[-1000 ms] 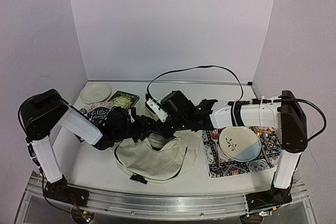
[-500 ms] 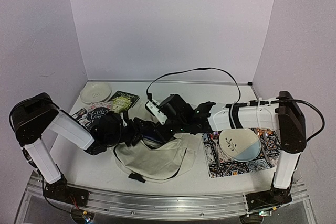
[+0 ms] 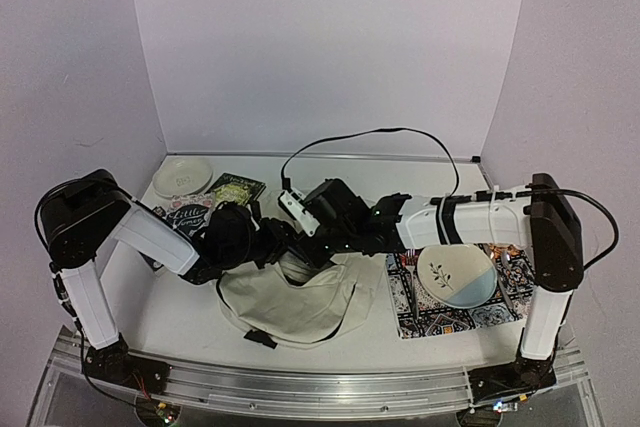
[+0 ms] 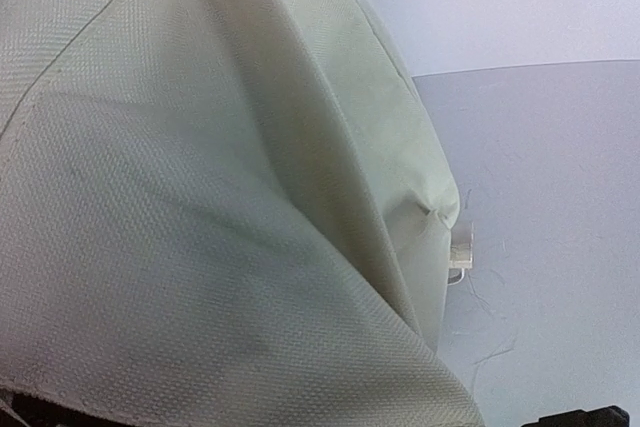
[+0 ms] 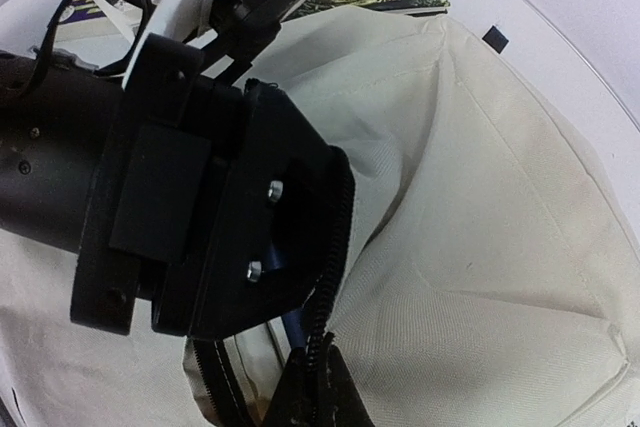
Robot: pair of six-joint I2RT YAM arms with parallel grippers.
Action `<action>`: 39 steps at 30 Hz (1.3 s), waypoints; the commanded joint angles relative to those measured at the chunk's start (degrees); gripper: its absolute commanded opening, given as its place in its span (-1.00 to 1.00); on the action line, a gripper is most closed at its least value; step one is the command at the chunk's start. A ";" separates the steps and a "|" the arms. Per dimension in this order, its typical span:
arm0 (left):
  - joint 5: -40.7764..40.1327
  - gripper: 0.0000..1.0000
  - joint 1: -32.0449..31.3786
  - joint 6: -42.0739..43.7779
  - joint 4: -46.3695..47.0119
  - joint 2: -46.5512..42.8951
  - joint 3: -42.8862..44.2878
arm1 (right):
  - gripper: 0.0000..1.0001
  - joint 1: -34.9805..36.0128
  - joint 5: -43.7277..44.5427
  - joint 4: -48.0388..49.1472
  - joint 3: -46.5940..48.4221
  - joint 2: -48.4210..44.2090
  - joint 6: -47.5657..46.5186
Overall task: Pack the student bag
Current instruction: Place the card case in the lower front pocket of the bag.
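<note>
The cream student bag (image 3: 295, 305) lies at the front middle of the table, its opening toward the back. My right gripper (image 5: 322, 387) is shut on the bag's black zipper edge (image 5: 335, 247) and holds the mouth open; in the top view it (image 3: 305, 252) sits at the bag's upper rim. My left gripper (image 3: 272, 245) reaches into the opening from the left. Its black body (image 5: 200, 207) fills the mouth and its jaws are hidden. Something blue (image 5: 292, 325) shows just inside. The left wrist view shows mostly cream fabric (image 4: 200, 227).
Two books, a dark one (image 3: 190, 215) and a green one (image 3: 237, 188), lie at the back left beside a white plate (image 3: 181, 176). A patterned mat (image 3: 420, 319) with a dish (image 3: 456, 274) lies at the right. A black cable (image 3: 370, 132) arcs above the right arm.
My left arm drew back to the left half a second ago, and has since pushed right again into the bag's mouth. The right gripper kept its hold on the zipper edge.
</note>
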 commanded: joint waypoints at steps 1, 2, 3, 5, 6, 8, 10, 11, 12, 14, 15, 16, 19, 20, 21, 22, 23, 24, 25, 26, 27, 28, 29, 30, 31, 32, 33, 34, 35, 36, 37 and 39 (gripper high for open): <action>-2.98 -0.14 -0.12 2.13 3.06 0.10 2.22 | -1.00 0.55 -2.08 0.44 0.26 0.14 1.43; -3.19 -0.08 -0.13 2.62 3.05 0.09 1.56 | -1.00 0.56 -2.01 0.44 0.24 0.11 1.43; -3.20 -0.02 -0.22 3.17 3.05 0.09 0.86 | -1.00 0.61 -1.96 0.44 0.28 0.11 1.44; -5.99 0.09 -0.66 5.56 2.92 0.09 -0.34 | -1.00 0.56 -1.93 0.44 0.34 0.05 1.35; -7.11 0.13 -1.01 7.25 2.66 0.06 -0.78 | -1.00 0.54 -1.98 0.44 0.36 0.02 1.31; -9.30 0.22 -1.71 10.99 1.73 -0.15 -1.23 | -1.00 0.62 -2.01 0.44 0.36 -0.06 1.24; -12.22 0.29 -2.82 14.66 -0.21 -0.53 -0.89 | -1.00 0.61 -2.02 0.44 0.29 -0.01 1.17; -13.32 0.32 -3.29 17.10 -1.05 -0.73 -0.52 | -1.00 0.59 -2.01 0.44 0.29 -0.03 1.17; -14.66 0.35 -3.82 19.14 -1.71 -0.98 -0.17 | -1.00 0.56 -2.01 0.44 0.24 -0.06 1.14; -17.67 0.42 -4.97 22.83 -3.86 -2.03 0.56 | -1.00 0.58 -2.06 0.44 0.20 -0.12 1.29; -18.64 0.45 -5.31 24.36 -4.68 -2.44 0.84 | -1.00 0.61 -2.12 0.44 0.14 -0.19 1.37; -20.05 0.47 -5.75 25.67 -5.71 -3.09 1.02 | -1.00 0.62 -2.17 0.44 0.06 -0.29 1.45; -23.67 0.56 -6.42 28.42 -9.12 -5.16 1.03 | -1.00 0.58 -2.25 0.44 -0.07 -0.48 1.60; -24.63 0.59 -6.45 28.60 -9.99 -6.01 0.58 | -1.00 0.57 -2.26 0.44 -0.09 -0.49 1.60; -25.46 0.61 -6.45 28.70 -10.83 -6.81 0.15 | -1.00 0.55 -2.31 0.44 -0.11 -0.49 1.61; -26.19 0.62 -6.45 28.79 -11.79 -7.61 -0.09 | -1.00 0.54 -2.38 0.44 -0.09 -0.50 1.61; -26.78 0.63 -6.45 28.84 -12.91 -8.45 -0.39 | -1.00 0.54 -2.46 0.44 0.03 -0.48 1.60; -27.17 0.64 -6.45 28.97 -14.06 -9.25 -0.58 | -1.00 0.54 -2.51 0.44 0.14 -0.42 1.57; -27.44 0.65 -6.47 28.99 -14.89 -9.85 -0.78 | -1.00 0.57 -2.53 0.44 0.23 -0.34 1.54; -27.51 0.66 -6.46 28.86 -15.61 -10.43 -1.05 | -1.00 0.56 -2.60 0.44 0.32 -0.27 1.52; -27.33 0.68 -6.44 28.64 -16.40 -10.93 -1.24 | -1.00 0.56 -2.73 0.44 0.40 -0.20 1.52; -27.00 0.68 -6.45 28.31 -17.26 -11.19 -1.32 | -1.00 0.57 -2.80 0.44 0.48 -0.11 1.52; -26.44 0.68 -6.45 27.84 -18.22 -11.35 -1.34 | -1.00 0.56 -2.80 0.44 0.55 -0.02 1.52; -25.51 0.66 -6.45 27.34 -19.11 -11.59 -1.37 | -1.00 0.60 -2.79 0.44 0.63 0.06 1.52; -24.63 0.63 -6.45 26.85 -19.65 -11.82 -1.61 | -1.00 0.59 -2.81 0.44 0.69 0.10 1.56; -23.53 0.61 -6.45 26.14 -20.47 -12.45 -1.90 | -1.00 0.55 -2.87 0.44 0.66 0.10 1.60; -22.86 0.59 -6.45 25.39 -21.26 -12.99 -2.28 | -1.00 0.57 -3.04 0.44 0.65 0.05 1.66; -22.23 0.53 -6.45 24.83 -22.18 -13.78 -2.60 | -1.00 0.57 -3.23 0.44 0.64 0.07 1.68; -21.81 0.46 -6.45 24.26 -23.33 -14.72 -2.91 | -1.00 0.56 -3.50 0.44 0.61 0.14 1.65; -21.63 0.40 -6.45 23.63 -24.76 -15.73 -3.20 | -1.00 0.56 -3.85 0.44 0.56 0.25 1.56; -21.67 0.33 -6.45 23.08 -26.76 -16.83 -3.24 | -1.00 0.54 -4.16 0.44 0.54 0.48 1.47; -22.55 0.25 -6.45 22.05 -32.55 -19.00 -2.52 | -1.00 0.58 -4.56 0.44 0.21 0.96 1.29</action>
